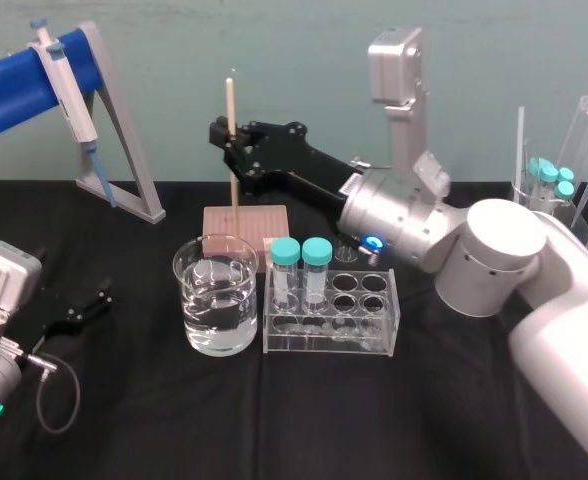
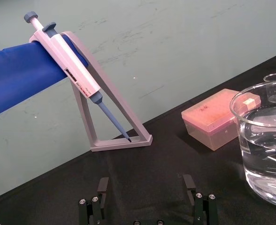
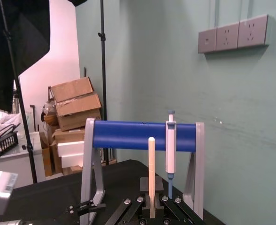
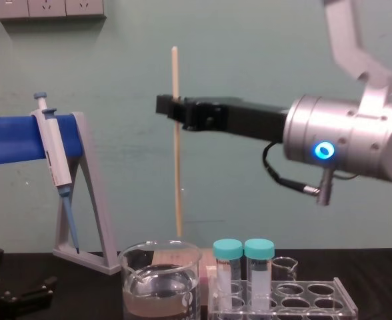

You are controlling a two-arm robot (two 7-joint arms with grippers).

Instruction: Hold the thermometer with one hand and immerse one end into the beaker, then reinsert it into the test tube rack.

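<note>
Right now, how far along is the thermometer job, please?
Done: the right gripper grips the thermometer, clear of the test tube rack. In hand: upright, lower end near the beaker rim, not immersed. Remaining: likely dipping, then reinserting. Left gripper idles open, low left.

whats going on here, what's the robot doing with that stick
The right gripper is shut on the thermometer, holding it upright by the beaker, lower end near the rim, not in the water. The left gripper sits open, low on the left. The test tube rack beside the beaker holds two capped tubes.
</note>
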